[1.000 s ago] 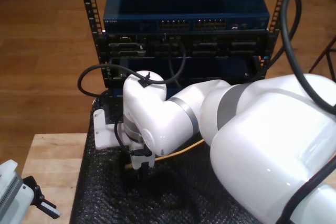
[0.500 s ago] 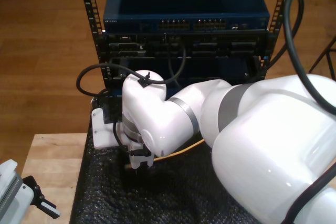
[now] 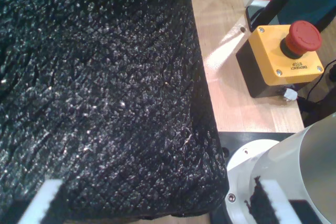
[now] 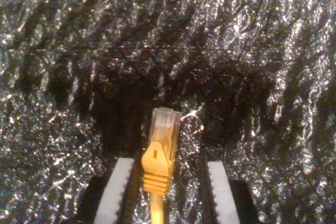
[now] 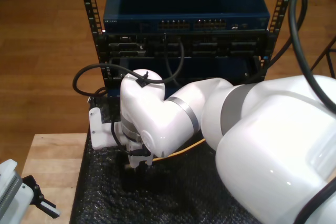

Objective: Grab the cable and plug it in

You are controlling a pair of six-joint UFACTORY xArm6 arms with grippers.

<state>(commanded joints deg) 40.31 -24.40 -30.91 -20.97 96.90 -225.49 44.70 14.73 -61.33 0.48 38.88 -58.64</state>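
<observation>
My second tool (image 4: 167, 192) stands part shut over the black foam mat (image 4: 252, 51), the cable (image 4: 160, 153) lying between its fingers (image 4: 116, 187), clear plug pointing away; whether either finger touches it cannot be told. In the exterior view the white arm (image 5: 157, 114) hides the tool's tips and most of the cable. My first tool (image 3: 157, 203), fingers spread and empty, hangs over the mat's edge beside bare table (image 3: 231, 87).

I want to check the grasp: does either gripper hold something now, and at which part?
Nothing is held. The cable plug lies between the part-shut fingers of my second gripper, untouched. My first gripper is open.
</observation>
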